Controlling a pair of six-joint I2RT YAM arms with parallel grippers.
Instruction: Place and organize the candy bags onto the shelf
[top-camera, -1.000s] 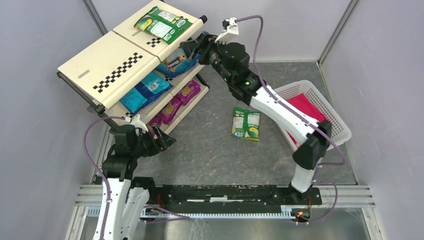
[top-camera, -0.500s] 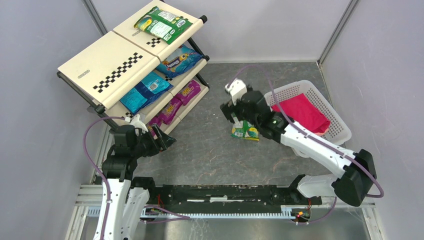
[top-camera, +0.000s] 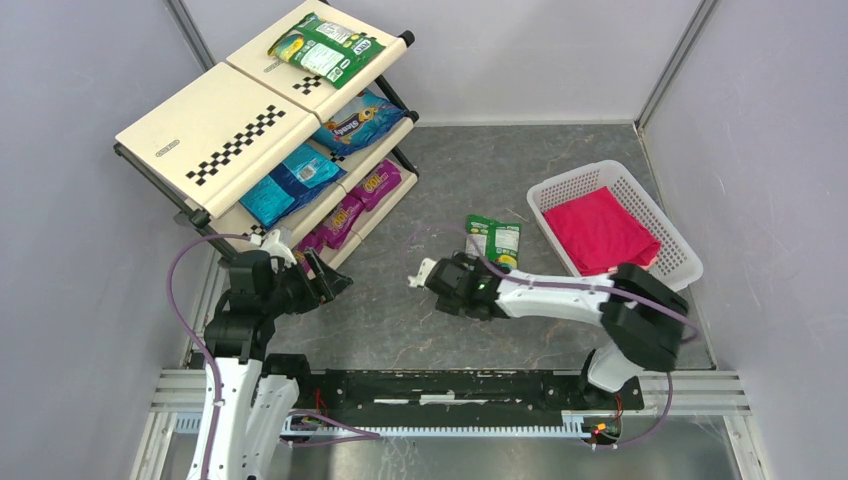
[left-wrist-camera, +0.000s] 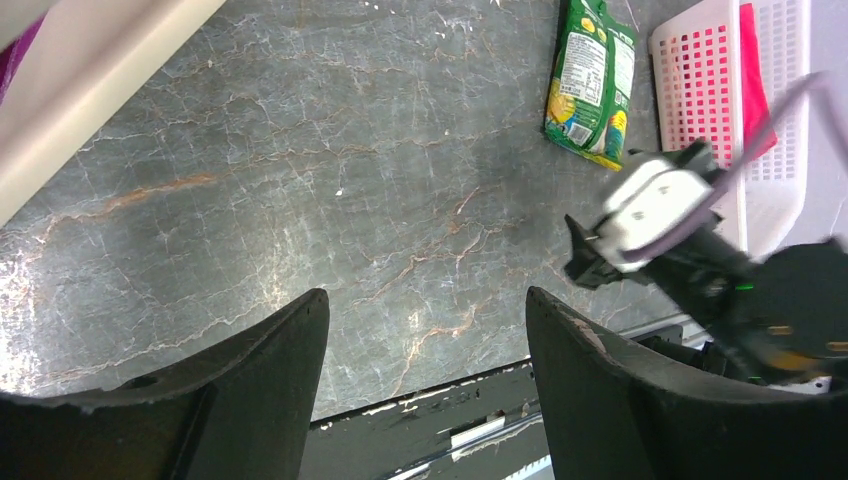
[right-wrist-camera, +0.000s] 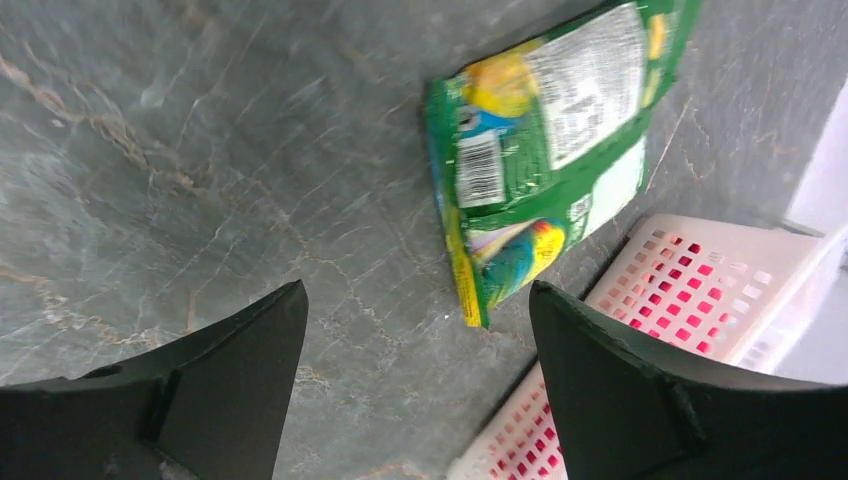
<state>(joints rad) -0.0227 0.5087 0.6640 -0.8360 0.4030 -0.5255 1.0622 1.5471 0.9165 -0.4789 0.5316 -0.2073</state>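
Overhead, the shelf stood at the far left of the grey marbled table, its three slanted tiers stepping down toward the middle. One green bag lay on the top tier at its far end. Two blue bags lay side by side on the middle tier. Three magenta bags sat on the bottom tier, partly hidden under the panel above. A second green pouch, the loose bag, lay flat on the table, well apart from the shelf. It was just beside the left wall of the white basket, which held a pink-red cloth.

The left gripper hung near the shelf's near-right corner, beside the bottom tier. Its fingers stood wide apart with only bare table between them, and it held nothing. The right arm reached leftward across the table, and the right gripper hovered just on the near-left side of the loose bag. Its fingers were spread wide too, and empty. In its wrist view the loose bag lay beyond the fingertips, not between them, label and barcode side up, with the basket's lattice wall close behind one corner. Whether the fingertips touched the table could not be told.
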